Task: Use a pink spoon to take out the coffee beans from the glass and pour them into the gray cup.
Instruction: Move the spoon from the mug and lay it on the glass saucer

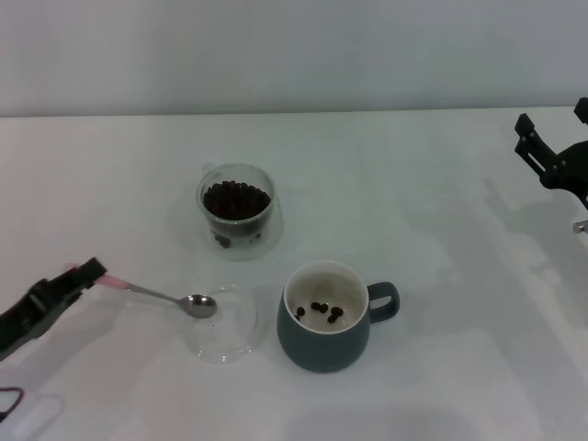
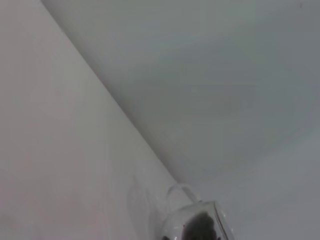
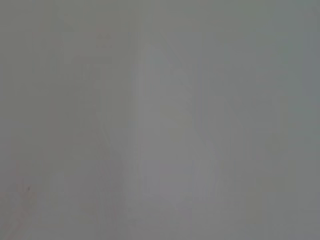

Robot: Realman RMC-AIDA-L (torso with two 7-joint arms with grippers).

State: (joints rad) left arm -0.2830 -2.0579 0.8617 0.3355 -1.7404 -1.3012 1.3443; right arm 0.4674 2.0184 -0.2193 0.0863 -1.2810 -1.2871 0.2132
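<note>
My left gripper is at the left edge of the head view, shut on the pale pink handle of the pink spoon. The spoon's silver bowl is empty and is held over the rim of a flat clear glass dish. The glass stands behind it, filled with a heap of coffee beans; it also shows in the left wrist view. The gray cup stands right of the dish with its handle to the right and a few beans inside. My right gripper is parked at the far right.
Everything stands on a white table with a pale wall behind it. The right wrist view shows only a blank pale surface.
</note>
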